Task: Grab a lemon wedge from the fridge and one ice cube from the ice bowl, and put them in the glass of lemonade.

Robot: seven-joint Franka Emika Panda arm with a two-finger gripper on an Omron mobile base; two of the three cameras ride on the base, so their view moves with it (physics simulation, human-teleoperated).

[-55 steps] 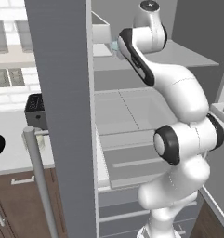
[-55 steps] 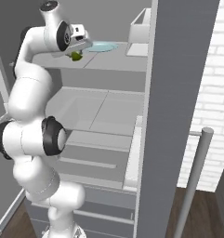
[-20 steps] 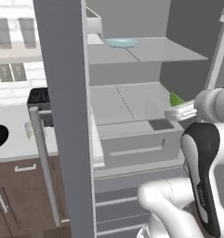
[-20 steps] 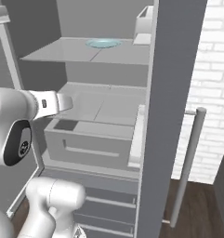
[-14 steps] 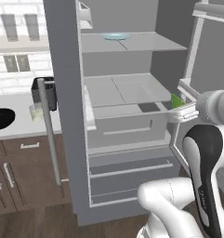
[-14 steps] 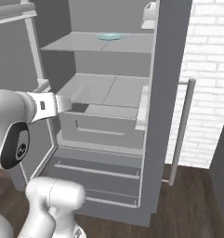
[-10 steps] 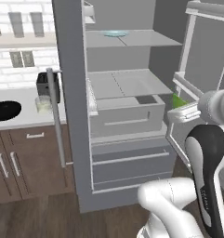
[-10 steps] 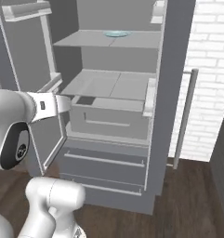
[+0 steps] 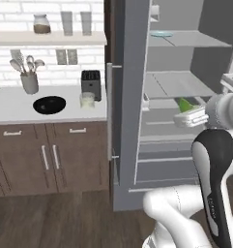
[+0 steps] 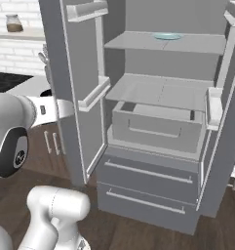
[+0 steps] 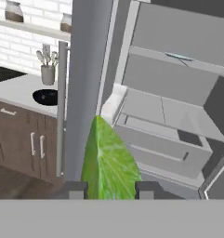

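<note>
The jaws [image 11: 110, 188] are closed on the lemon wedge [image 11: 108, 162], which stands up between the two fingertips [image 11: 74, 189]. Beyond the jaws stands the fridge [image 11: 174, 93] with both doors open, a pale blue plate [image 11: 180, 56] on its upper shelf. To the jaws' left, on the surface [image 9: 21, 104], sit the black ice bowl [image 9: 49, 104] and the glass of lemonade [image 9: 87, 100] just beside it
</note>
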